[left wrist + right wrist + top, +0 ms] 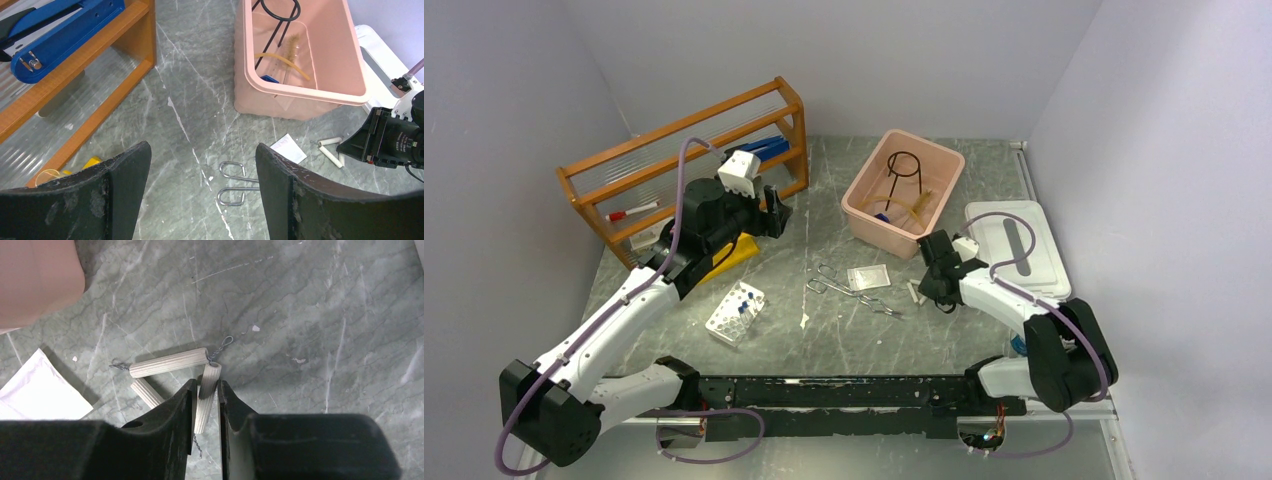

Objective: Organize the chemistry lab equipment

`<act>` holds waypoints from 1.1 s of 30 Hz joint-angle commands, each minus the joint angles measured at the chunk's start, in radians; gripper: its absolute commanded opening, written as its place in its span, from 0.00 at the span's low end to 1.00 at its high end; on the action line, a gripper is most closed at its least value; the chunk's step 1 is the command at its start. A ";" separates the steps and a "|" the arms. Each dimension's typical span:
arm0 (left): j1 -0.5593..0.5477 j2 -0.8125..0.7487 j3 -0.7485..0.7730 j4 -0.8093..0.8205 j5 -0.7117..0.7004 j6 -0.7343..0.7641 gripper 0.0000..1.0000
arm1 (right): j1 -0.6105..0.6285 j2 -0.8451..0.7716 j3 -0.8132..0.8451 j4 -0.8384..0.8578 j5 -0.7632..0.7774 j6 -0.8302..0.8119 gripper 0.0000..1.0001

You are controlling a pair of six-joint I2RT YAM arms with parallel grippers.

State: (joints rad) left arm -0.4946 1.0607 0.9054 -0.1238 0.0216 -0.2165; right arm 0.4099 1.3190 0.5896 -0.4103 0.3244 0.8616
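Note:
A white triangle (167,363) of wired ribbed rods lies on the table in front of the pink bin (861,212). My right gripper (206,385) is down over it, part open around one rod. Metal tongs (854,292) and a white mesh square (869,276) lie mid-table. My left gripper (202,150) hangs open and empty above the table near the shelf, the tongs' loop handles (232,182) showing between its fingers. Inside the bin are the black ring tripod (280,10), amber tube (282,60) and a blue piece (270,79). Blue-capped vials sit in a white rack (736,312).
An orange wooden shelf (684,130) stands at the back left with a blue tool on it. A yellow wedge (739,250) lies below the left arm. A white lidded box (1024,250) sits at the right, beside the right arm.

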 commanded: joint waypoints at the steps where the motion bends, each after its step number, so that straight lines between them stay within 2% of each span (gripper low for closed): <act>1: 0.006 0.001 -0.004 0.017 -0.020 0.017 0.80 | -0.003 0.035 -0.024 -0.037 -0.010 -0.001 0.25; 3: 0.005 0.001 -0.002 0.015 -0.020 0.015 0.80 | -0.003 0.045 -0.029 -0.027 -0.012 0.001 0.25; 8: 0.006 -0.003 -0.003 0.013 -0.017 0.008 0.80 | -0.003 0.031 -0.031 -0.049 0.041 0.022 0.01; 15: 0.006 -0.005 -0.003 0.015 -0.013 0.006 0.80 | -0.003 -0.208 0.075 -0.230 0.246 0.049 0.00; 18: 0.006 -0.008 -0.002 0.014 -0.013 0.004 0.80 | -0.003 -0.275 0.164 -0.298 0.360 0.032 0.00; 21: 0.005 -0.010 -0.004 0.015 -0.013 0.005 0.80 | -0.003 -0.315 0.256 -0.306 0.407 -0.024 0.00; 26: 0.005 -0.011 -0.004 0.015 -0.015 0.003 0.80 | -0.003 -0.334 0.391 -0.208 0.383 -0.162 0.00; 30: 0.006 -0.013 -0.004 0.013 -0.014 0.003 0.80 | -0.004 -0.283 0.476 -0.060 0.217 -0.304 0.00; 33: 0.005 -0.015 -0.005 0.013 -0.014 0.002 0.80 | -0.003 -0.220 0.532 0.015 0.083 -0.345 0.00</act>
State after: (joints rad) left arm -0.4946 1.0603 0.9054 -0.1238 0.0193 -0.2165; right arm 0.4095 1.0344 1.0588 -0.5411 0.5724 0.6346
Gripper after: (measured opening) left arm 0.800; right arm 0.035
